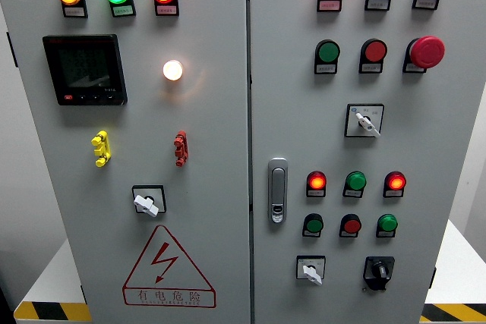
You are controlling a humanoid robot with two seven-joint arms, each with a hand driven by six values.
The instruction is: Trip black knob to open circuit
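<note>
The head view faced a grey painted metal cabinet [205,149] with two smooth doors split by a vertical seam. Neither robot hand showed, so the state of the fingers could not be told.

The black knob [378,270], a stubby rotary switch on a square black plate, sat near the bottom edge of the right door, toward its lower right corner. Just beside it to the left was a white-handled switch [310,270] on a pale plate. Above them ran two rows of three round buttons, the upper row glowing red, unlit green, glowing red. A chrome door latch [278,190] stood upright by the seam. Higher up were another white-handled switch [365,121] and a domed red mushroom button [427,51].

On the left door, three glossy round lamps lined the top edge: amber, green, red. Below were a square black meter [84,70], a lit white bulb [173,70], a yellow plastic clip [100,149], a red clip [181,148], and a triangular red warning sign [168,268] with a lightning bolt.
</note>
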